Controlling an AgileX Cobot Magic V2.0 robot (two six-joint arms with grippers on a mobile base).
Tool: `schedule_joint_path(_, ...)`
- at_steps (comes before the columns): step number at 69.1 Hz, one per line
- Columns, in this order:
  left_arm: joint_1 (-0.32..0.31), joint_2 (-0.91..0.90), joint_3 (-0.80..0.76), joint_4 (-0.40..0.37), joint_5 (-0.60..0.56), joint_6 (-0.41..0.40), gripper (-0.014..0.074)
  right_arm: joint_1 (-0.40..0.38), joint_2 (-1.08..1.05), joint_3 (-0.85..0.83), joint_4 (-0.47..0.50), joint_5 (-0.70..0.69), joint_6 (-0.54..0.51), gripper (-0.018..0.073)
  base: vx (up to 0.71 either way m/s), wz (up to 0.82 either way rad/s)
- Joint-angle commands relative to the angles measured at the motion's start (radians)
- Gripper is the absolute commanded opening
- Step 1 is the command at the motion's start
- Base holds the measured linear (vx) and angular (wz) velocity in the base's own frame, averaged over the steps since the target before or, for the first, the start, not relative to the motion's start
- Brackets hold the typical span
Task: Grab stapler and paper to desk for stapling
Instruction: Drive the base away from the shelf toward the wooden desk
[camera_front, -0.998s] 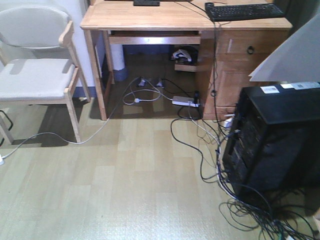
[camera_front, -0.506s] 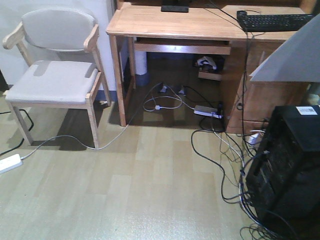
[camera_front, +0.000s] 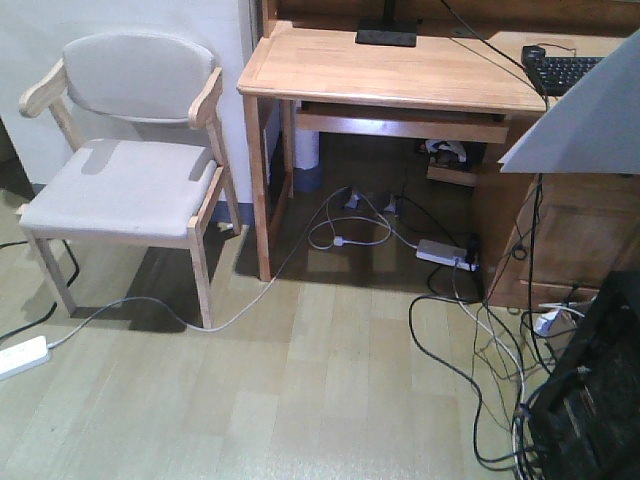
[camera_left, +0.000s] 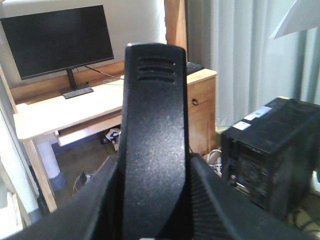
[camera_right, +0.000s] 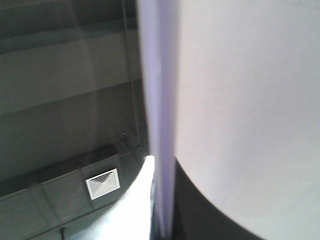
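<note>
The black stapler (camera_left: 155, 115) stands upright in the left wrist view, and my left gripper (camera_left: 155, 161) is shut on its lower part. The white paper (camera_right: 250, 100) covers the right half of the right wrist view, seen broad side on, with my right gripper (camera_right: 162, 205) shut on its lower edge. A corner of that paper (camera_front: 590, 110) hangs at the right of the front view, above the floor. The light-wood desk (camera_front: 400, 70) stands ahead at the top of the front view, apart from both grippers. Neither arm shows in the front view.
A pale wooden chair (camera_front: 130, 185) stands left of the desk. On the desk are a monitor (camera_left: 57, 40) and a black keyboard (camera_front: 565, 72). A black PC tower (camera_front: 590, 410) sits low right among tangled floor cables (camera_front: 470, 330). A white power strip (camera_front: 22, 357) lies far left.
The front view has swung left: desk and chair slid right and down in frame, and the PC tower moved out toward the lower right corner. The held paper kept its place in frame.
</note>
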Motion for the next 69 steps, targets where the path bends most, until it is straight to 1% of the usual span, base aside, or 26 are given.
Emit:
schedule_joint_path(1, -0.008, 0.015, -0.026, -0.008, -0.125, 0.000, -0.0006, -0.005, 0.009, -0.024, -0.017, -0.032, -0.011, -0.0006, 0.34, -0.03)
schedule_joint_path(69, -0.008, 0.015, -0.026, -0.008, -0.125, 0.000, -0.0006, -0.005, 0.009, -0.024, -0.017, -0.034, -0.011, -0.0006, 0.37, -0.11)
